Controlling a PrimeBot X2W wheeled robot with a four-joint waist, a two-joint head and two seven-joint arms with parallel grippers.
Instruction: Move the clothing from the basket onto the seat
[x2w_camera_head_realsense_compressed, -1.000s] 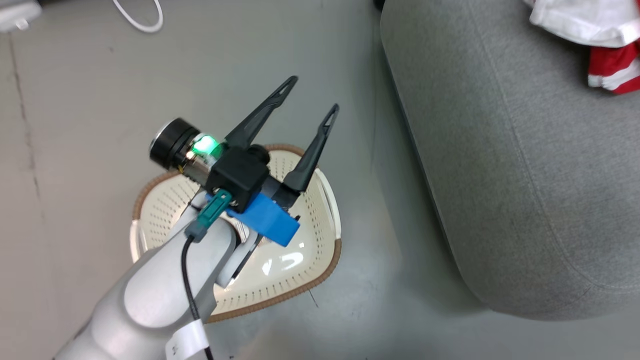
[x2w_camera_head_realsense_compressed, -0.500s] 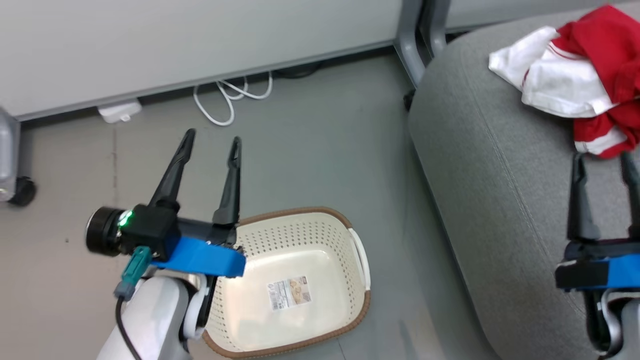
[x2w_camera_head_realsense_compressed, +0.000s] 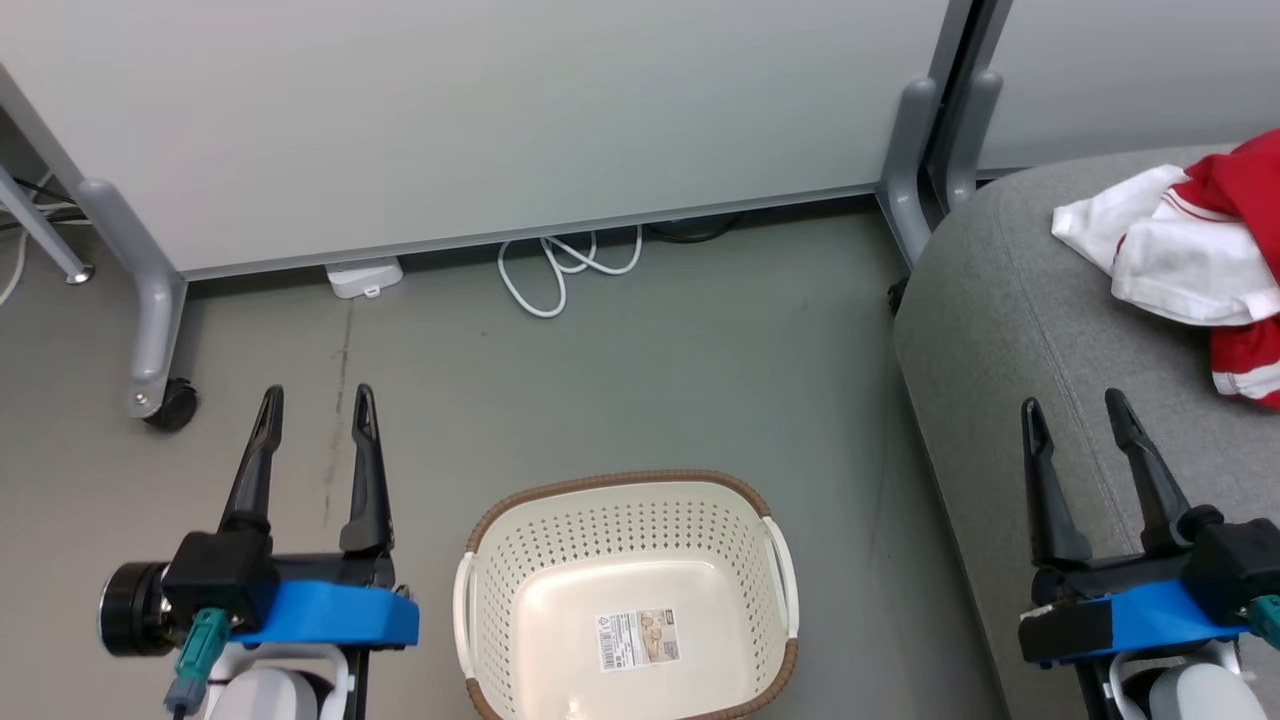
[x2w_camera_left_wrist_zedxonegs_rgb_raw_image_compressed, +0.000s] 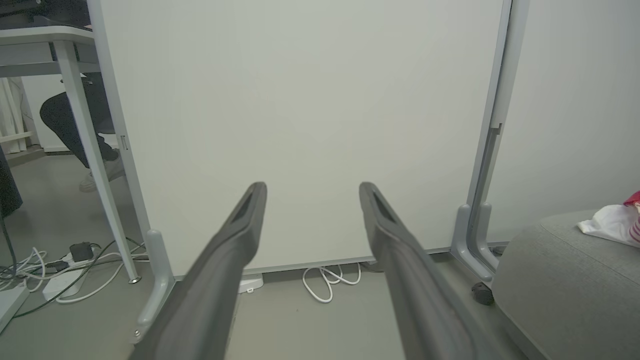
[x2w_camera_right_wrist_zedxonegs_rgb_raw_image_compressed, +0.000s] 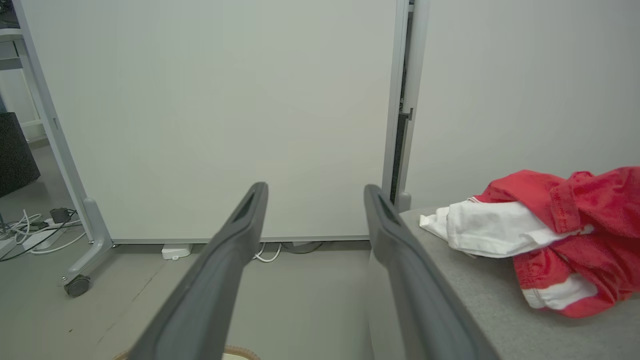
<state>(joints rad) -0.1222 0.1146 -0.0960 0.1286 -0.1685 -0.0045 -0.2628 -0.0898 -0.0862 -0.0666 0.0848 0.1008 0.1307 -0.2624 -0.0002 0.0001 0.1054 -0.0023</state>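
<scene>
1. I'm seeing the clothing (x2w_camera_head_realsense_compressed: 1190, 270) lying bunched on the seat (x2w_camera_head_realsense_compressed: 1000, 330), none in the basket (x2w_camera_head_realsense_compressed: 620, 478).
2. I'm judging it soft, light, floppy; pinching a raised fold suits.
3. I'm holding both jaws apart, gripping nothing: right gripper (x2w_camera_head_realsense_compressed: 1072, 400) hovering near the clothing, left gripper (x2w_camera_head_realsense_compressed: 318, 392) well apart, beside the basket.

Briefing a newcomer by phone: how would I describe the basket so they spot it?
Find the grey seat. On the floor to its left stands the basket. Unlike the white cable and box by the wall, it is cream, perforated, brown-rimmed.
</scene>
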